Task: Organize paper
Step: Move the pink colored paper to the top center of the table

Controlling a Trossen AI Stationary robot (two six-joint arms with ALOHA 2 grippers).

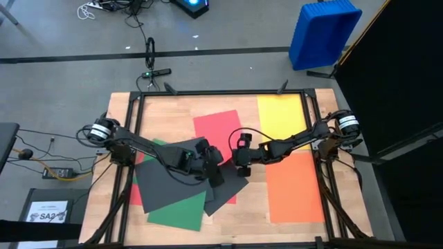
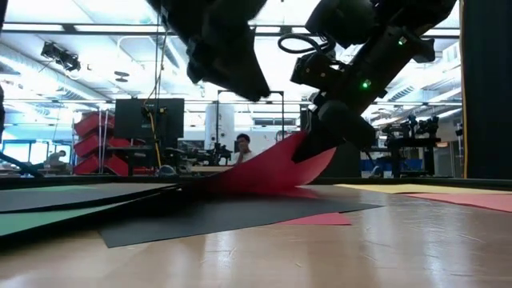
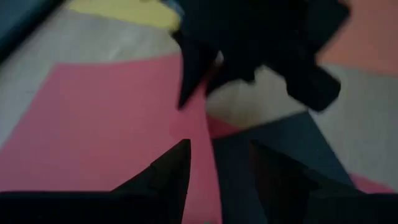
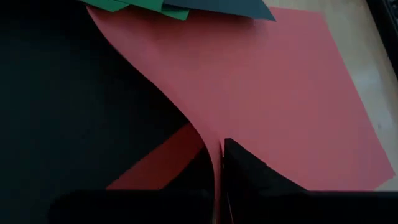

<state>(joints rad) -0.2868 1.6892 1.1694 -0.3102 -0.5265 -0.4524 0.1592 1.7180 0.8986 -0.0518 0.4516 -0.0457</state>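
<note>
Sorting is judged barely begun: red sheet (image 4: 261, 81) is pinched by right gripper (image 4: 219, 180) jaws, left gripper (image 3: 214, 165) jaws spread, other sheets scattered on desk (image 1: 242, 211).

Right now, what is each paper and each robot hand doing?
Red paper: one edge lifted, pinched by the right gripper.
Black paper: flat, on the green.
Green paper: flat, partly covered.
Yellow paper: flat.
Orange paper: flat.
Left gripper: open, empty.

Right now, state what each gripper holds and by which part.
Right gripper: shut on the red sheet's lifted edge. Left gripper: open, holding nothing.
</note>
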